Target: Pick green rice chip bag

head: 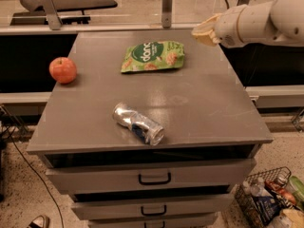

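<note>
We log the green rice chip bag (pixel 153 56) lying flat at rear centre of the cabinet top (pixel 204 108). The gripper (pixel 205 30) hovers apart to its right; we cannot tell its grip state. An apple (pixel 62 70) sits at the left and a crushed can (pixel 138 123) at the front.

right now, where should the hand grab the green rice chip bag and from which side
Probably the short edge nearest the hand, which hovers over the table's far corner. The green rice chip bag lies flat, so descend from above that end.
</note>
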Controlling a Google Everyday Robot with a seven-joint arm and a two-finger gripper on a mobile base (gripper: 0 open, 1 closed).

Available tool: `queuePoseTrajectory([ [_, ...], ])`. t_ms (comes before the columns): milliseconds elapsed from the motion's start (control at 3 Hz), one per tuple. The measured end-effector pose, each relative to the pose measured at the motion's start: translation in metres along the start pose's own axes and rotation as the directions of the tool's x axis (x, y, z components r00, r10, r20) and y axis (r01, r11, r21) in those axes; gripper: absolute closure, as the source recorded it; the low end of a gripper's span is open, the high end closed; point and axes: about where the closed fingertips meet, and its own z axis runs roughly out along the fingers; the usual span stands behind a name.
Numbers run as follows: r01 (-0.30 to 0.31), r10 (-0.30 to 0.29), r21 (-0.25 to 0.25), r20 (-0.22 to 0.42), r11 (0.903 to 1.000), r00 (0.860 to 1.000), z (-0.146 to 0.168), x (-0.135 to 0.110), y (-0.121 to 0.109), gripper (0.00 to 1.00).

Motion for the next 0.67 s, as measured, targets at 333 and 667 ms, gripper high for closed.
queuePoseTrajectory([
  [333, -0.012, 0.012, 0.007, 0.048, 0.9999, 0.999, -0.0148, -0.0133, -0.0078, 0.87],
  [667, -0.012, 0.012, 0.002, 0.051, 0.9999, 0.999, -0.0138, -0.0154, -0.0067, 0.64],
])
